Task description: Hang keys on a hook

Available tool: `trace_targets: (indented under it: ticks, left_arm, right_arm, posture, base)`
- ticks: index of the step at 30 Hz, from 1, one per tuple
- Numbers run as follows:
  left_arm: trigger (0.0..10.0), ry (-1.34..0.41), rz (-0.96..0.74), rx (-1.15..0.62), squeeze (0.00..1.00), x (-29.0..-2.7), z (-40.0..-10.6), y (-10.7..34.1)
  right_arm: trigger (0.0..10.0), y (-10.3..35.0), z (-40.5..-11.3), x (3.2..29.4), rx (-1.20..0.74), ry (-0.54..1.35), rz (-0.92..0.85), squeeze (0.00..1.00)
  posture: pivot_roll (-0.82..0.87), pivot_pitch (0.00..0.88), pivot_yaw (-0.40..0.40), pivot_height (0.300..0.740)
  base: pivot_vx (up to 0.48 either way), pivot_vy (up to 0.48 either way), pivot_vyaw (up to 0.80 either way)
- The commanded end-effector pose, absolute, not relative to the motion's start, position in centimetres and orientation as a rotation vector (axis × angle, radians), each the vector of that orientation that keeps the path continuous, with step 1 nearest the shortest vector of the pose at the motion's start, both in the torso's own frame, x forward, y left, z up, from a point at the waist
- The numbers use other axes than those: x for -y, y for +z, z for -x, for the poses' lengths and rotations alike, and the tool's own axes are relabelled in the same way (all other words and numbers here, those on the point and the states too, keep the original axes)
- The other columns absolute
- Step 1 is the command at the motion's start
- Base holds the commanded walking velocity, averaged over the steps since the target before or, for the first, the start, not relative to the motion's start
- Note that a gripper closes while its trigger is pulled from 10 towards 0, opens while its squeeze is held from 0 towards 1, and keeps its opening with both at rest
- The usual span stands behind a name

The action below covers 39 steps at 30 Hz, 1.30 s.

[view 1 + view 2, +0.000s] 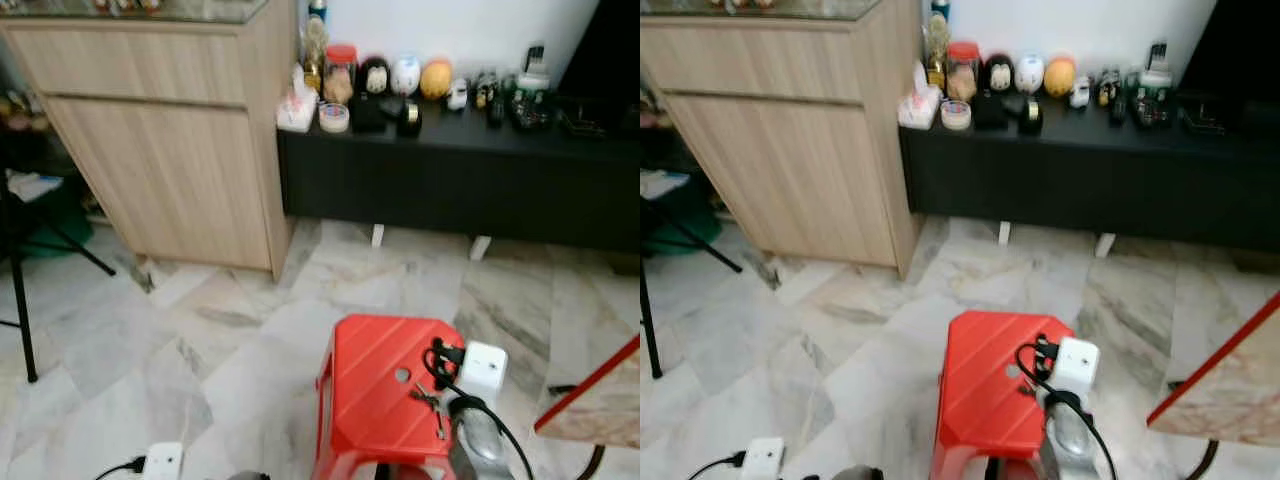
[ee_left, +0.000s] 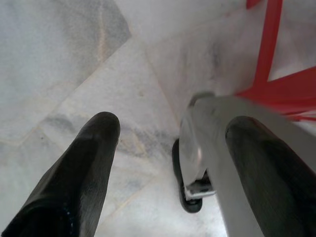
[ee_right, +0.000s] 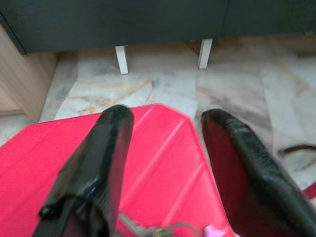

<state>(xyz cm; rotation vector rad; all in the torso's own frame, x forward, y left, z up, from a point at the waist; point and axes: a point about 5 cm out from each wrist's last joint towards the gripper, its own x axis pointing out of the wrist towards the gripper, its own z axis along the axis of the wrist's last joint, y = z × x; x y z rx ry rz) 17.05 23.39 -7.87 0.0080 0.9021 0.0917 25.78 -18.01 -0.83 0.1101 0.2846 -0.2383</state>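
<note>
A red plastic stool point(image 1: 385, 395) stands on the marble floor point(image 1: 200, 350), with a wooden cabinet point(image 1: 160, 130) behind it to the left and a long black surface point(image 1: 460, 170) crowded with jars, figurines and small bottles against the wall. A black tripod leg point(image 1: 22, 300) crosses the floor at far left, the left arm's white wrist block shows near the bottom edge, and a red-edged stone slab point(image 1: 595, 405) juts in at right. The keys point(image 1: 430, 400) lie on the stool's top near its right edge, just beside the right arm's white wrist block point(image 1: 483, 368) and its looping black cable. The right claw point(image 3: 168, 148) hangs over the red seat with its fingers point(image 3: 98, 163) spread wide, gripping nothing; a bit of key metal point(image 3: 148, 229) shows between them low in the wrist view. The left claw point(image 2: 173, 148) is likewise spread and empty, low above the floor beside the stool's red legs point(image 2: 276, 84), a silver limb crossing just past it
</note>
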Motion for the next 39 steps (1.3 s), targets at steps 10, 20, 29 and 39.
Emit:
trace_targets:
  ticks: [10, 20, 29, 39]
  left_arm:
    - [10.0, 0.093, -0.025, -0.956, 0.0, -23.8, -15.6, -8.4]
    - [10.0, 0.091, -0.032, -0.959, 0.0, -24.0, -15.5, -8.4]
    - [10.0, 0.085, -0.047, -0.97, 0.0, -24.2, -15.0, -8.6]
    - [10.0, 0.096, -0.068, -0.986, 0.0, -24.8, -13.8, -8.8]
  right_arm:
    - [10.0, -2.5, -25.1, 18.5, -0.443, -0.276, -0.114, 1.0]
    - [10.0, -3.1, -25.1, 20.0, -0.53, -0.386, -0.261, 1.0]
    - [10.0, -3.9, -24.9, 19.4, -0.616, -0.359, -0.295, 0.0]
    - [10.0, -3.4, -26.0, 18.6, -0.617, -0.344, -0.334, 0.0]
  posture:
    - [-0.02, 0.024, -0.031, 0.641]
    - [-0.01, 0.033, -0.024, 0.641]
    - [0.0, 0.014, -0.012, 0.641]
    - [0.02, 0.056, -0.005, 0.641]
  base:
    - [0.0, 0.0, 0.0]
    - [0.0, 0.0, 0.0]
    - [0.0, 0.0, 0.0]
    - [0.0, 0.0, 0.0]
